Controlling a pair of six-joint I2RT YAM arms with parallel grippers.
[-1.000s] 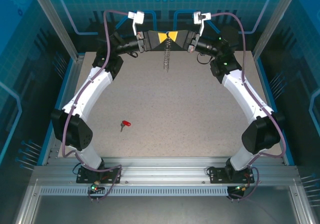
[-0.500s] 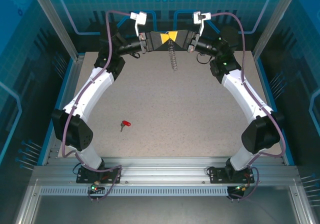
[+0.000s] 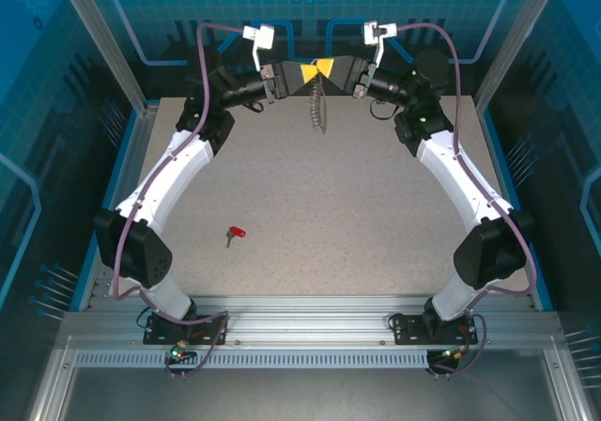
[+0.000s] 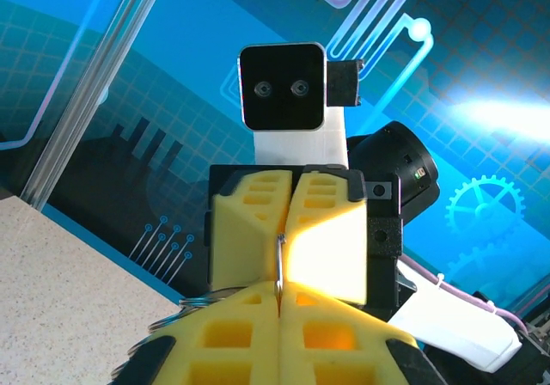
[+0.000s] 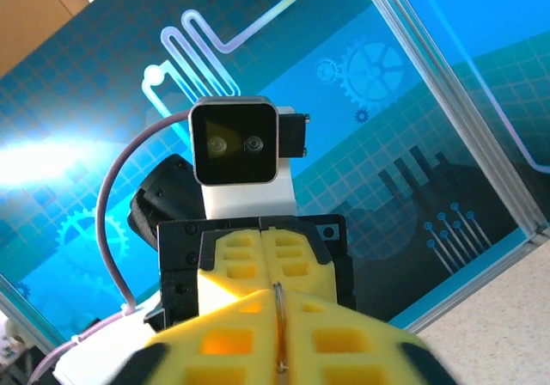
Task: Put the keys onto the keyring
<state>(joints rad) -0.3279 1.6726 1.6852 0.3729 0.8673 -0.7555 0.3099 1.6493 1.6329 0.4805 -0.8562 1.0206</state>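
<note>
The left gripper and right gripper meet tip to tip, both clenched on the dark grey keyring with dangling silver wire rings. It looks light, floppy and slippery, so pinch the wire. The small red-headed silver key lies well apart from both; I would grip its stiff plastic head.

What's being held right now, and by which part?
The keyring: left gripper and right gripper both pinch its top wire ring; the rest dangles.

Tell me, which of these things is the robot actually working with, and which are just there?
Part of the job: keyring, pinched between left gripper and right gripper.
Just there: red key, table, metal frame, blue backdrop.
</note>
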